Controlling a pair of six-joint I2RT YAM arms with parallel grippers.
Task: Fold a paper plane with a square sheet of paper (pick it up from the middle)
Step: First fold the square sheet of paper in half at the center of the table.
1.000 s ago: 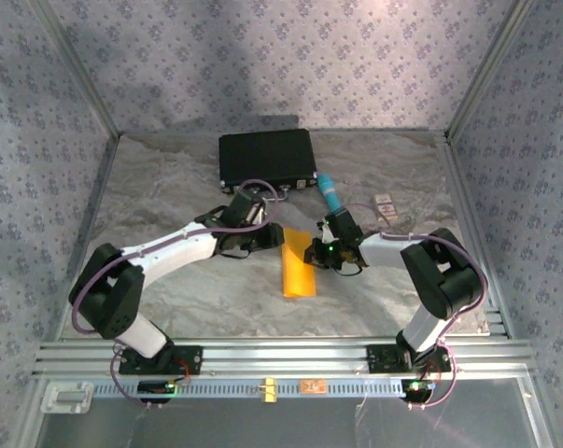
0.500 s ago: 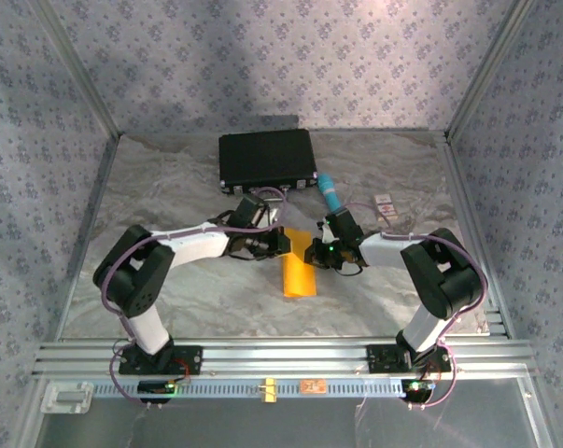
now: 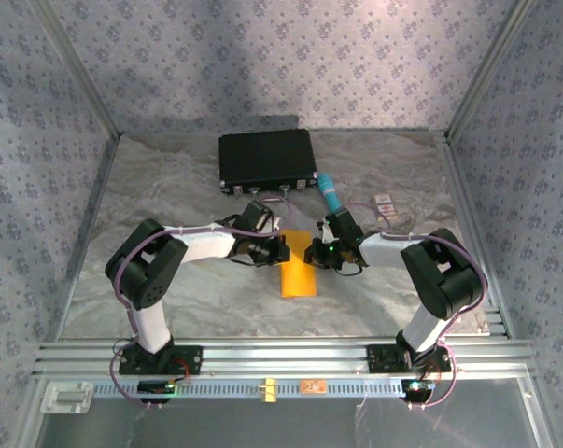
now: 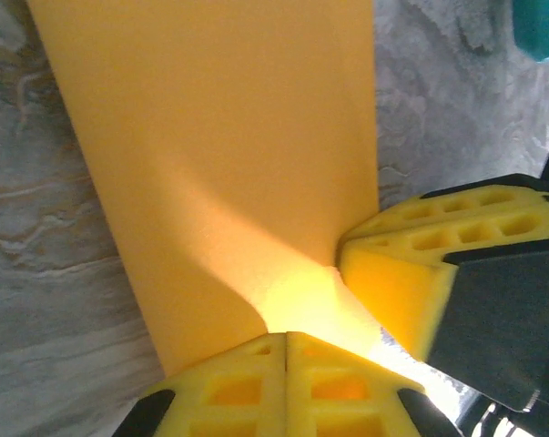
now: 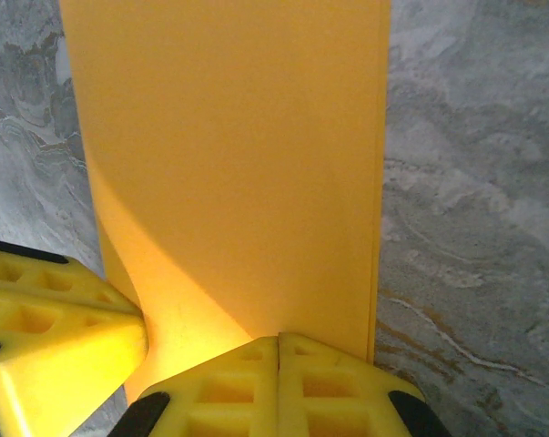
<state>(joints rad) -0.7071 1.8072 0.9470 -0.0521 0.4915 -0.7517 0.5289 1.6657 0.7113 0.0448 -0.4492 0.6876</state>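
Note:
The sheet of paper (image 3: 299,273) lies on the table as a narrow folded orange-yellow strip, running toward the near edge. It is big in the left wrist view (image 4: 228,137) and the right wrist view (image 5: 238,137). My left gripper (image 3: 281,248) (image 4: 286,335) is shut, its joined tips pinching the paper near the strip's middle. Beside it, my right gripper (image 3: 318,252) (image 5: 279,339) is also shut, tips down near the strip's middle. Each wrist view catches the other gripper's yellow fingers (image 4: 411,273) (image 5: 55,319) close alongside.
A black case (image 3: 267,159) sits at the back of the table. A teal tube (image 3: 330,192) (image 4: 540,27) lies just behind the right gripper, and a small card (image 3: 385,205) to its right. Patterned walls enclose three sides; a metal rail (image 3: 281,355) runs along the front.
My left gripper moved down and frontward to the strip's middle and shut there, while its elbow swung inward. The right arm and the paper stayed put.

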